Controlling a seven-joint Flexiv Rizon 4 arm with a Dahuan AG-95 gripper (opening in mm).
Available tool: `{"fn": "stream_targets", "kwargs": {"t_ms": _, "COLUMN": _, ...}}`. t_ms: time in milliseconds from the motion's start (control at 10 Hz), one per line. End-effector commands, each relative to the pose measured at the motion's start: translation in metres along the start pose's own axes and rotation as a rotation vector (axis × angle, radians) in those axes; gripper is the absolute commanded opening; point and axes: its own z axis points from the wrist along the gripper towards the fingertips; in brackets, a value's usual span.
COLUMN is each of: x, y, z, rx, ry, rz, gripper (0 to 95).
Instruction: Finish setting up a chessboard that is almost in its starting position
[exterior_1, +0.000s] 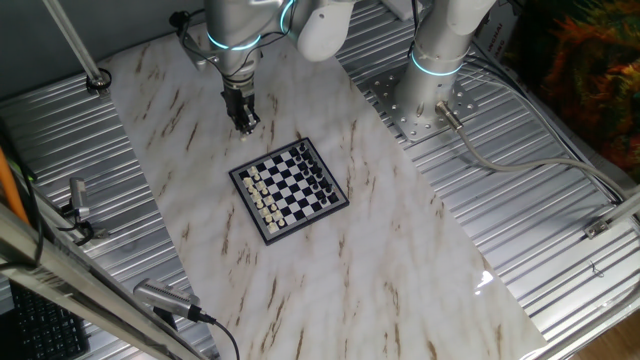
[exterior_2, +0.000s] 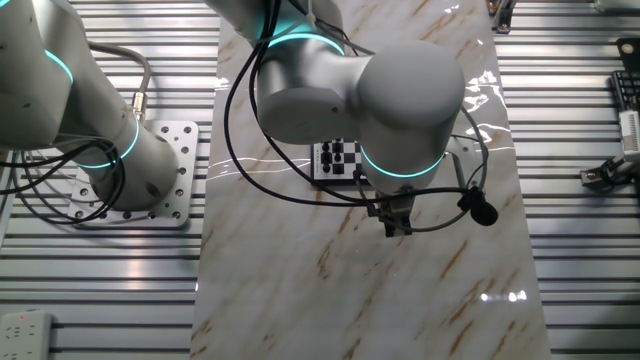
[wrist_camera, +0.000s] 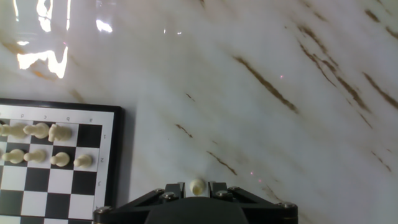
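Observation:
The chessboard (exterior_1: 297, 190) lies on the marble table, with cream pieces along its near-left edge and black pieces along the far-right edge. In the other fixed view the chessboard (exterior_2: 335, 158) is mostly hidden behind the arm. The hand view shows only its corner (wrist_camera: 118, 163), with two rows of cream pieces. My gripper (exterior_1: 244, 122) is off the board, low over the bare marble beyond its far-left corner. In the hand view my gripper (wrist_camera: 197, 188) has its two fingers close on either side of a small cream piece (wrist_camera: 197, 185).
The marble slab (exterior_1: 380, 260) is bordered by ribbed metal on both sides. A second arm's base (exterior_1: 425, 95) stands at the far right of the slab. Camera mounts (exterior_1: 165, 300) and cables sit at the near left.

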Motion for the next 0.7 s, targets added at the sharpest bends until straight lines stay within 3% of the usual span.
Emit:
{"fn": "stream_targets", "kwargs": {"t_ms": 100, "x": -0.0001, "y": 0.0001, "z": 0.0003, "rx": -0.002, "ry": 0.0, "rz": -0.001, "gripper": 19.0}}
{"fn": "stream_targets", "kwargs": {"t_ms": 700, "x": 0.0001, "y": 0.0003, "z": 0.0019, "rx": -0.001, "ry": -0.002, "rz": 0.0, "gripper": 19.0}}
